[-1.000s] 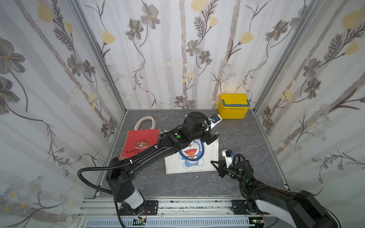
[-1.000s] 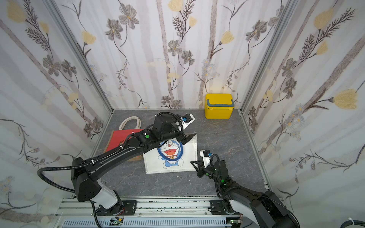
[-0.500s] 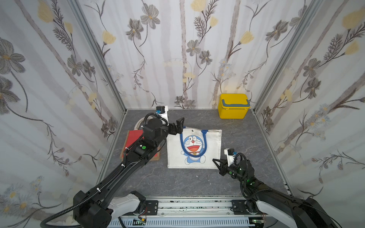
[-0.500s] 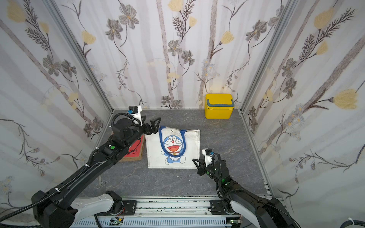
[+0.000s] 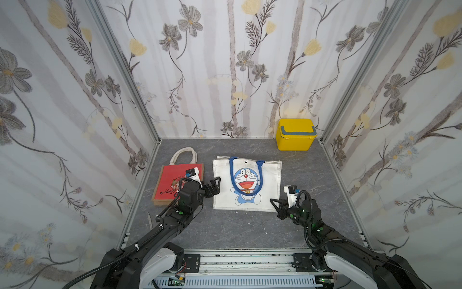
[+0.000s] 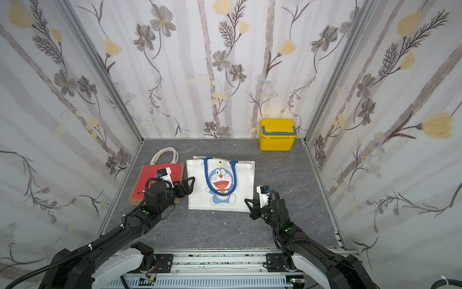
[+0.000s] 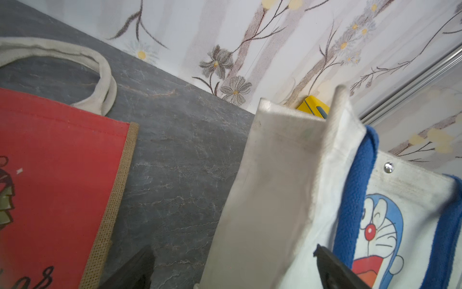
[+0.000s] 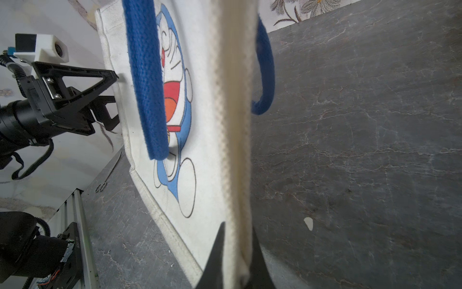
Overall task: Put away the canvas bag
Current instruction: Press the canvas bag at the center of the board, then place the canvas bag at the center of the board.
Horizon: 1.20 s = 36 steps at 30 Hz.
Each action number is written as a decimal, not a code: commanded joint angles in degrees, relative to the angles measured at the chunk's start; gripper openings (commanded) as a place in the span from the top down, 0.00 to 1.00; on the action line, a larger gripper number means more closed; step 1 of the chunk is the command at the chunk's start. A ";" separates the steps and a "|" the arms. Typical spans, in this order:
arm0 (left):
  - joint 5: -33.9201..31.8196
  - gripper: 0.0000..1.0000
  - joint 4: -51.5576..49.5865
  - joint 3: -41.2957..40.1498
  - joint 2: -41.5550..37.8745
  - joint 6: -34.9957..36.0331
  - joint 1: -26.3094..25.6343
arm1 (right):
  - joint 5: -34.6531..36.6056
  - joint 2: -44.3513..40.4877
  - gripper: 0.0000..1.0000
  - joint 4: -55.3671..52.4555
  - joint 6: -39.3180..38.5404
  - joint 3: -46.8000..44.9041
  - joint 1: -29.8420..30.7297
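The canvas bag [image 5: 268, 180] [image 6: 243, 180] is white with a blue cartoon cat and blue handles, and is held upright mid-table in both top views. My left gripper [image 5: 215, 186] [image 6: 188, 186] is open at the bag's left edge. In the left wrist view that gripper [image 7: 232, 262] straddles the bag's [image 7: 275, 175] side fold without closing. My right gripper [image 5: 273, 202] [image 6: 247, 201] is shut on the bag's near right corner. The right wrist view shows this gripper [image 8: 237, 250] pinching the bag's [image 8: 207, 100] cream edge seam.
A red jute bag [image 5: 172, 182] [image 6: 150, 180] [image 7: 55, 175] with cream handles lies left of the white one, under my left wrist. A yellow lidded box [image 5: 295, 135] [image 6: 277, 135] stands at the back right. Small scissors [image 5: 149, 220] lie by the table's left edge.
My left arm drew back from over the bag's far side and came down to its left edge, still open. The right gripper kept its hold; the bag is held upright.
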 commanded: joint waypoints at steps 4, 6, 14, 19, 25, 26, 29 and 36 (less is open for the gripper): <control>10.99 0.00 19.29 -5.69 5.37 -4.70 -0.01 | -0.71 1.94 0.96 0.89 0.41 2.43 -0.47; 11.70 0.10 21.55 -7.17 7.24 -4.72 0.04 | -0.85 2.04 0.96 1.37 0.98 2.53 -0.73; 15.52 0.45 29.09 -9.94 11.37 -4.91 -0.10 | -1.02 1.86 0.95 -0.93 1.41 4.03 -1.88; 15.75 0.56 29.65 -8.91 12.95 -6.26 -0.75 | -1.20 1.90 0.95 -1.22 1.44 4.36 -2.19; 16.13 0.65 32.61 -7.89 18.52 -7.21 -1.93 | -1.54 3.32 0.96 -0.88 1.46 5.13 -2.28; 16.23 0.68 33.70 -7.76 19.67 -7.43 -2.11 | -1.78 3.72 0.96 -1.15 1.31 5.63 -2.38; 17.56 0.70 38.98 -8.05 22.57 -8.43 -2.85 | -2.00 4.50 0.96 -1.35 1.29 6.33 -2.39; 16.65 0.86 39.25 -6.19 26.01 -7.57 -3.76 | -2.37 4.76 0.96 -1.41 1.27 6.75 -2.32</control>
